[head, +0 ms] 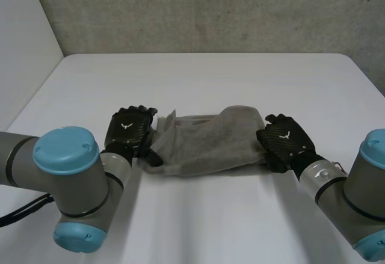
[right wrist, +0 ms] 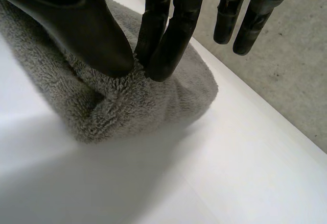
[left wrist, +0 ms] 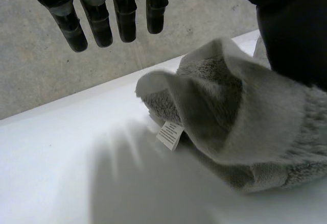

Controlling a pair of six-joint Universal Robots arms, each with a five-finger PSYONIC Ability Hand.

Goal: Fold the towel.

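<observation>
pinch of right hand (head: 286,141) on towel (head: 204,147)

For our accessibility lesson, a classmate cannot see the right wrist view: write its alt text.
The robot's black right hand pinches a bunched end of a grey terry towel between thumb and fingers, on a white table.

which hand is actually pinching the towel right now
The right hand: its thumb and fingers pinch the end of the towel. The left hand has straight fingers, off the cloth.
</observation>
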